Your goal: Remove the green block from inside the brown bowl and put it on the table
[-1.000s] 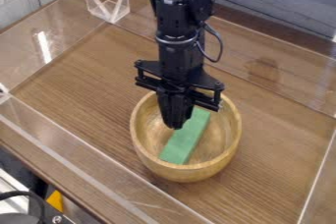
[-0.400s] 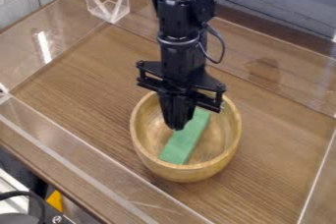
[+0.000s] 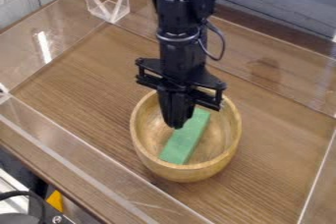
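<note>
The brown bowl (image 3: 147, 153) sits on the table (image 3: 92, 81) toward the front. Inside it lies the green block (image 3: 186, 142), a bright bar tilted along the bowl's slope. My gripper (image 3: 175, 122) hangs straight down over the bowl from a black arm, its fingertips together just above the upper end of the block. The fingers look shut with nothing between them. Whether the tips touch the block I cannot tell.
Clear acrylic walls (image 3: 79, 174) edge the table on the front and sides. A small clear stand (image 3: 110, 8) sits at the back left. Bare wood lies left of the bowl and to its right.
</note>
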`<act>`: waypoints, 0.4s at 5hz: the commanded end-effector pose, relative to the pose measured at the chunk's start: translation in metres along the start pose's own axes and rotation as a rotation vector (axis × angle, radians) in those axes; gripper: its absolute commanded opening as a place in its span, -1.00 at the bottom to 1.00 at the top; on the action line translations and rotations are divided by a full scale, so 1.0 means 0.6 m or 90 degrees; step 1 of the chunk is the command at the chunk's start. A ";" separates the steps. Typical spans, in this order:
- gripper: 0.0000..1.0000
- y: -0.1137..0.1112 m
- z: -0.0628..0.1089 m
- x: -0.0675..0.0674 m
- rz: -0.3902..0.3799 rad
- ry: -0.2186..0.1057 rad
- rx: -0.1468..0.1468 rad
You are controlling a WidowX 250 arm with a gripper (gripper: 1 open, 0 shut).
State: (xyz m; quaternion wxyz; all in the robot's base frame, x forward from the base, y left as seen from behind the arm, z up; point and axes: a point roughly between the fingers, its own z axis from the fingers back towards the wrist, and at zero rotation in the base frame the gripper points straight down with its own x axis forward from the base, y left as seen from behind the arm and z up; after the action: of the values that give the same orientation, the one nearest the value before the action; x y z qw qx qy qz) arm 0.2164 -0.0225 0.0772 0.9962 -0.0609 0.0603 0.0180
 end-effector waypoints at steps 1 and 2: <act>-1.00 0.003 0.030 0.012 0.003 -0.041 -0.007; -1.00 0.006 0.031 0.009 0.005 -0.040 -0.009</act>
State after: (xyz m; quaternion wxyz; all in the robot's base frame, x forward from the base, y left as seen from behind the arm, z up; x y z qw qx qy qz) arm 0.2146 -0.0182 0.0813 0.9958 -0.0653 0.0598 0.0245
